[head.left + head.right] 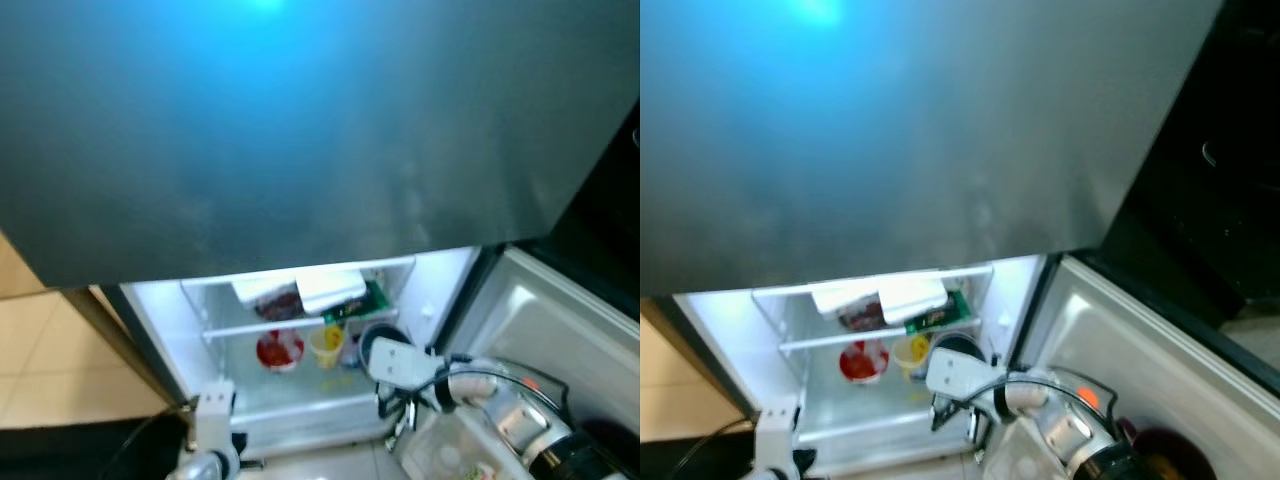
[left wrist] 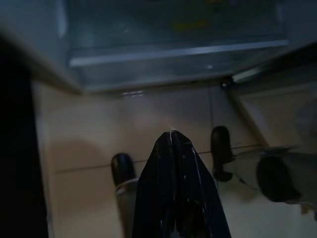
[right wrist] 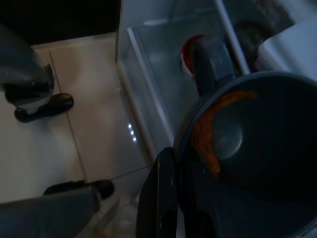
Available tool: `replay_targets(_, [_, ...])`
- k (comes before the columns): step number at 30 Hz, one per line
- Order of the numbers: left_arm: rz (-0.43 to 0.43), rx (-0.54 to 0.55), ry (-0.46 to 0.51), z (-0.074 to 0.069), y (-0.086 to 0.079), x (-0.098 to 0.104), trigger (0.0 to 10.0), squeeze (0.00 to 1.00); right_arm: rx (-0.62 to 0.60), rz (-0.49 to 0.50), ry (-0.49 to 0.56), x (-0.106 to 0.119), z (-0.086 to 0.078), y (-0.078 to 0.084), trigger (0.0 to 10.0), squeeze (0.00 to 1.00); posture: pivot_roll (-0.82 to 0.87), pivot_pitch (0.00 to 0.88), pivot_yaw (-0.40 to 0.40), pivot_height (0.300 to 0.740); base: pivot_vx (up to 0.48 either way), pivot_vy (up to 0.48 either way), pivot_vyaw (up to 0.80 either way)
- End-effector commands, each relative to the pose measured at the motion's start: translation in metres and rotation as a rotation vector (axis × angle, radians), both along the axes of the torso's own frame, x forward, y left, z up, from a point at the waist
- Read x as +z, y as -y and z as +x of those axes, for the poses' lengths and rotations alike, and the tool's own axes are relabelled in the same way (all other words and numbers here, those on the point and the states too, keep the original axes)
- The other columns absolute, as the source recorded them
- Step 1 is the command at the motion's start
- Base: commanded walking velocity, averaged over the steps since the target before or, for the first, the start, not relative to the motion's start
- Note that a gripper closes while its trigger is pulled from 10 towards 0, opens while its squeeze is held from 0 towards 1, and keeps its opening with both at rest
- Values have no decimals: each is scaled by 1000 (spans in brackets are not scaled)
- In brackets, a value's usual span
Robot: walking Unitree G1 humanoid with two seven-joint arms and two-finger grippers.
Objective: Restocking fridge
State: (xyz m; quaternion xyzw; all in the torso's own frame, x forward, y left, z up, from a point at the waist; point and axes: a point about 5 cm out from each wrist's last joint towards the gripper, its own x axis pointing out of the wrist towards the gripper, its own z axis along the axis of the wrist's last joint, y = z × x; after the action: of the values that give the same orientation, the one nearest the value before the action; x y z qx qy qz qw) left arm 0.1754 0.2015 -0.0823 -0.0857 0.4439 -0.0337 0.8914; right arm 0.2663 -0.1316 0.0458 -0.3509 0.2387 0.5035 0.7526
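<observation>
Pan [image 1: 378, 340], dark and round, sits at the fridge [image 1: 300, 330] shelf's right end in the head views, right gripper [image 1: 395, 400] just below it. Left wrist: left gripper [image 2: 172, 136] pressed closed over floor tiles. Right wrist: fingers [image 3: 158, 198] clamp the pan's rim at nine o'clock.

Right hand [image 3: 171, 198] pinching, left hand [image 2: 172, 144] closed.

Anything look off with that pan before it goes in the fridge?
Yes: the dark pan held by the right gripper has an orange-brown smear inside, like leftover sauce; it is going toward the fridge uncovered.
</observation>
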Motion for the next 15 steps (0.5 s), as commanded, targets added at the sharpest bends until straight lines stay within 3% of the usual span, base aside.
replay_targets(1, [17, 17, -23, -5, -8, -1, 10000, 0, -41, -37, -56, -10, -5, 13, 10000, 0, -60, 0, -40, 740, 0, 0, 0])
replay_targets(15, [25, 34, -37, -8, -8, -3, 10000, 0, 29, -15, -96, -9, -12, 10, 10000, 0, -59, 0, -43, 740, 0, 0, 0])
